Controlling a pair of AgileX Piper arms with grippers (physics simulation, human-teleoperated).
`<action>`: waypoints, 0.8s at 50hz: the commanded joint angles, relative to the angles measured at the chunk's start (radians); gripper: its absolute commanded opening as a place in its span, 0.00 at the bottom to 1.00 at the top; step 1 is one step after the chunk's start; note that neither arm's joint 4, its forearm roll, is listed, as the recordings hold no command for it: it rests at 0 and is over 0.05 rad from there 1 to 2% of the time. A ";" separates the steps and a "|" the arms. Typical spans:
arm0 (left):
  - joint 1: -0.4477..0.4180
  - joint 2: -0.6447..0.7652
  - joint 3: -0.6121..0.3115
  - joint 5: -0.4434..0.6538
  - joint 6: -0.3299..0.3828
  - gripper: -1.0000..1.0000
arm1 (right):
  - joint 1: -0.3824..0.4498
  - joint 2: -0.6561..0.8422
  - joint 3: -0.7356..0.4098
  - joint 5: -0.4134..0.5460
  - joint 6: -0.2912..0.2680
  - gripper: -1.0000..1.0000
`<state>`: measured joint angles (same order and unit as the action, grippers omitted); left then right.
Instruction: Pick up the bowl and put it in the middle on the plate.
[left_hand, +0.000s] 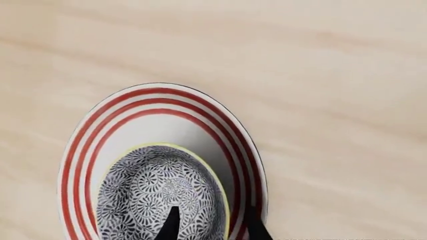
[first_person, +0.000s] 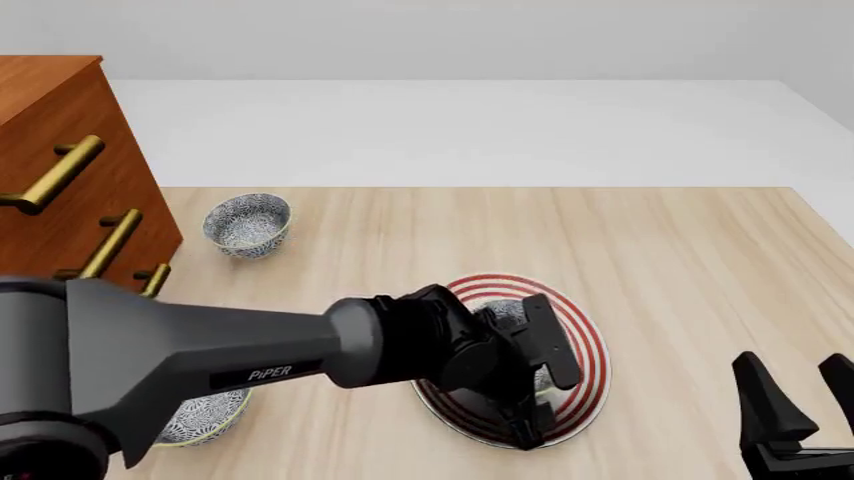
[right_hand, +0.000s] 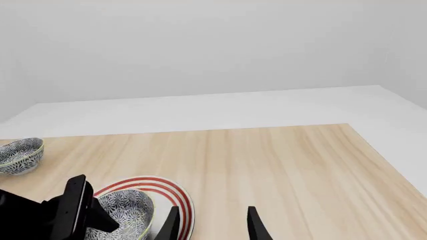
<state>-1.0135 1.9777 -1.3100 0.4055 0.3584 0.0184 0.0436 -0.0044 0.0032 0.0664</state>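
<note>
in the front view the left arm (first_person: 200, 350) reaches in from the lower left of the frame, and the left gripper (first_person: 531, 405) sits over the plate (first_person: 587, 345), just right of centre in the lower half. the bowl (first_person: 505, 312) stands on the plate, mostly hidden behind the gripper body there. the left wrist view shows the bowl (left_hand: 160, 192) inside the red rings of the plate (left_hand: 167, 100), with one dark fingertip (left_hand: 170, 225) over the bowl's inside and the other outside its yellowish rim, so the fingers straddle the bowl's wall; whether they press on it cannot be told.

the right gripper (first_person: 801, 395) hangs at the lower right corner, fingers apart with nothing between them. a second patterned bowl (first_person: 247, 222) stands at the upper left near the wooden drawer unit (first_person: 67, 170), and another patterned bowl (first_person: 200, 418) peeks out under the left arm at the lower left.
</note>
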 joint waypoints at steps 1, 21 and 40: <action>-0.009 -0.029 0.001 0.010 -0.006 1.00 | 0.000 0.000 0.000 0.000 0.000 1.00; -0.026 -0.132 0.029 0.023 -0.014 1.00 | 0.000 0.000 0.000 0.000 0.000 1.00; -0.026 -0.250 0.056 0.051 -0.013 1.00 | 0.000 0.001 0.000 0.000 0.000 1.00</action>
<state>-1.0395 1.7887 -1.2557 0.4341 0.3517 0.0183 0.0435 -0.0044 0.0033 0.0664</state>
